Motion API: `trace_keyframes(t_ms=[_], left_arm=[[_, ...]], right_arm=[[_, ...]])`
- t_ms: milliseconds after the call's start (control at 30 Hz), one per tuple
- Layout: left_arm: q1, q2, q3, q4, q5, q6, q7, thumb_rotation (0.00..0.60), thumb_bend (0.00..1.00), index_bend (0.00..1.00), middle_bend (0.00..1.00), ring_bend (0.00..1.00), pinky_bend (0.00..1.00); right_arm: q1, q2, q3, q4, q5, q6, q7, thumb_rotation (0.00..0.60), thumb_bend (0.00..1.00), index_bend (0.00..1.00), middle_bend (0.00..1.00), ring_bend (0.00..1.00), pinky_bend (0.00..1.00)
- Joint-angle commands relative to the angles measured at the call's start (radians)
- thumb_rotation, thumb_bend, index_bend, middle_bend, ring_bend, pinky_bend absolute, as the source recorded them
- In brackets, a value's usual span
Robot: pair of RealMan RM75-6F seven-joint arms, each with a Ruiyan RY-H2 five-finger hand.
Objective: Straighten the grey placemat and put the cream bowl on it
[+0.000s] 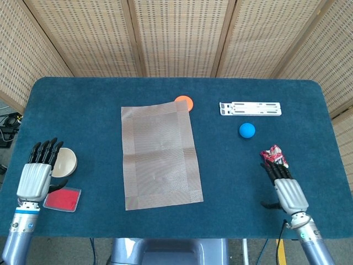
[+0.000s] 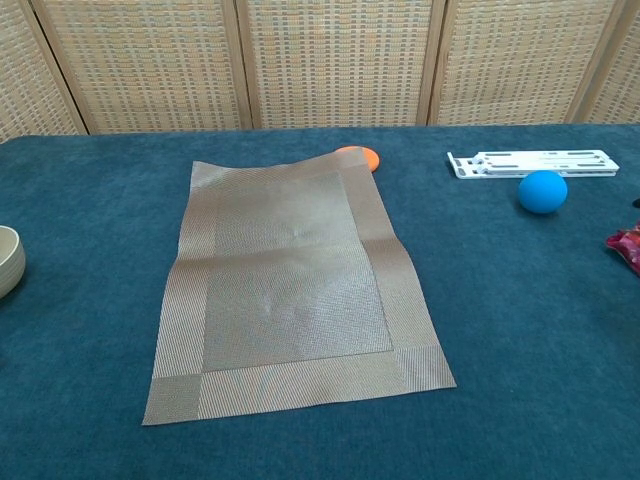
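- Head view: the left hand (image 1: 35, 176) hovered flat with its fingers spread and empty; the cream bowl (image 1: 63, 162) sat just beside those fingertips, partly hidden behind them, and touched by nothing that could be seen.
- The grey placemat (image 1: 160, 154) lay well apart from the left fingertips, toward the table's middle, turned slightly off square with the table edge and faintly creased. I judged that neither step was done: the mat wanted squaring and flattening, and the bowl was not on it.
- The right hand (image 1: 287, 187) was also flat with its fingers apart and holding nothing; a red snack packet (image 1: 273, 156) lay right at its fingertips, whether touching I could not tell.
- A red card (image 1: 62, 199) lay just beside the left palm. Beyond the right fingertips sat a blue ball (image 1: 247, 130) and a white bracket (image 1: 250, 109).
- An orange disc (image 1: 185, 102) lay at the mat's far corner, seemingly tucked partly under it, and would likely get in the way of flattening.
- Chest view: only a right fingertip showed, at the right edge. The placemat (image 2: 290, 285) rippled along its side edges, the bowl (image 2: 8, 259) peeked in at the frame's left edge, and nothing stood between the two.
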Motion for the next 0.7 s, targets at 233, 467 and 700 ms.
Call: trace_keyframes(t_ms=[233,467,700], left_arm=[[0.016,0.009,-0.022,0.005,0.004,-0.007,-0.023,0.6,0.0,0.0,0.0,0.0,0.0],[0.018,0.009,-0.04,0.018,-0.008,-0.036,-0.034,0.6,0.0,0.0,0.0,0.0,0.0],[0.021,0.011,-0.057,0.027,-0.021,-0.056,-0.05,0.6,0.0,0.0,0.0,0.0,0.0]], right_arm=[[0.055,-0.182,0.006,-0.042,-0.029,-0.026,-0.15,0.6,0.05,0.0,0.0,0.0,0.0],[0.09,-0.345,0.052,-0.005,0.061,-0.033,-0.311,0.6,0.06,0.0,0.0,0.0,0.0],[0.123,-0.437,0.084,0.022,0.143,-0.052,-0.377,0.6,0.06,0.0,0.0,0.0,0.0]])
